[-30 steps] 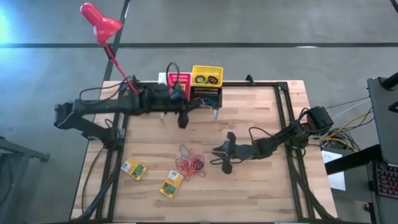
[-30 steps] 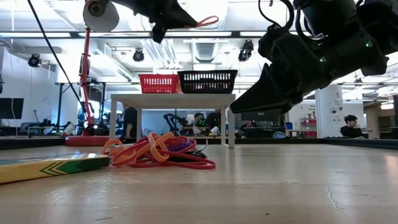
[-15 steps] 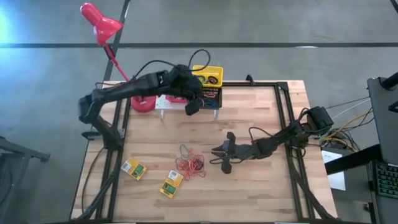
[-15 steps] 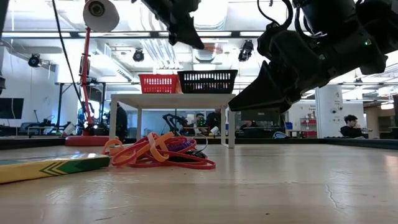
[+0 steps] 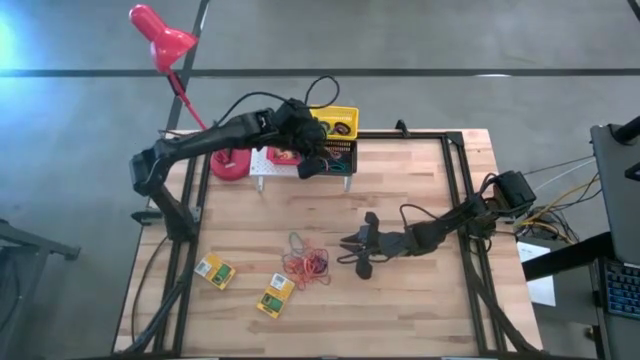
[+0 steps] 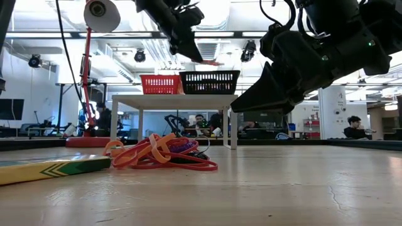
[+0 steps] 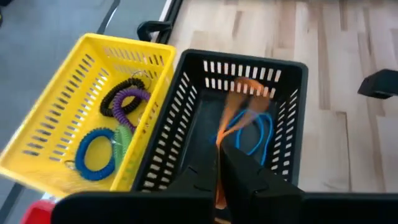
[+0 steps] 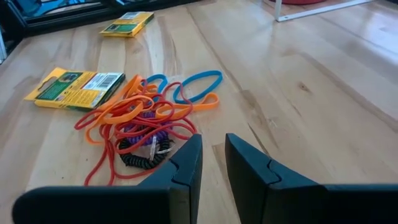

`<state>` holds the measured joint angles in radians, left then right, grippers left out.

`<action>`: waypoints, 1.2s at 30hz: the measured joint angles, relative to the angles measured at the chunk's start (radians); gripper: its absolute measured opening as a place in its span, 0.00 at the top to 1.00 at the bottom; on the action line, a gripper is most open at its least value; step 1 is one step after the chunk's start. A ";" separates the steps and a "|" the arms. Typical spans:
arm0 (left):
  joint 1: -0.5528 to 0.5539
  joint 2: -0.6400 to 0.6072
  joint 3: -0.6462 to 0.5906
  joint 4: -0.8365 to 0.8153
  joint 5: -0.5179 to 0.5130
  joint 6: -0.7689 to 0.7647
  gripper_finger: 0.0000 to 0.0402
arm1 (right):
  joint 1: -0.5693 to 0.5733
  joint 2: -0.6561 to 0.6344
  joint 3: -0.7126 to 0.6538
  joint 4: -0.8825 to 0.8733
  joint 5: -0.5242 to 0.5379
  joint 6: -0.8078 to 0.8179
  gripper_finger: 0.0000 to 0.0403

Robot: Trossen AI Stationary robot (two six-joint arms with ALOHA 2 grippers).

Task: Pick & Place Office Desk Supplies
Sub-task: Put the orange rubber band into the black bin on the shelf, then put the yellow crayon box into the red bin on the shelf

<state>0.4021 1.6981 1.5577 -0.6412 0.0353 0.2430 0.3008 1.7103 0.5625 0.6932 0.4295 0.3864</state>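
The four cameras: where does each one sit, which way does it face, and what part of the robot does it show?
High view: overhead, straight down; both arms, table.
Low view: table height, level into the room; both arms from below.
Left wrist view: over the black basket; left gripper pinching an orange rubber band.
Right wrist view: right gripper low beside the band pile.
Shared: the pile shows in the high, low and right wrist views.

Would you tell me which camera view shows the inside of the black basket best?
The left wrist view: it looks down into the black basket, showing blue and orange bands inside. The high view has it partly under the left gripper; the low view shows only its side.
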 joint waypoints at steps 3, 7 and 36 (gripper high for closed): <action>0.000 0.003 -0.044 0.026 0.007 -0.003 0.95 | -0.001 0.000 0.000 0.000 0.017 0.000 0.83; 0.000 0.002 -0.085 0.073 0.012 -0.008 0.87 | -0.001 0.000 0.000 0.000 0.018 0.000 0.83; -0.369 -0.465 -0.476 0.148 -0.212 -0.214 0.40 | -0.014 0.002 0.000 0.032 0.020 0.002 0.83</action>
<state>0.0335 1.2334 1.0820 -0.4934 -0.1762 0.0292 0.2864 1.7123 0.5629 0.7250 0.4500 0.3881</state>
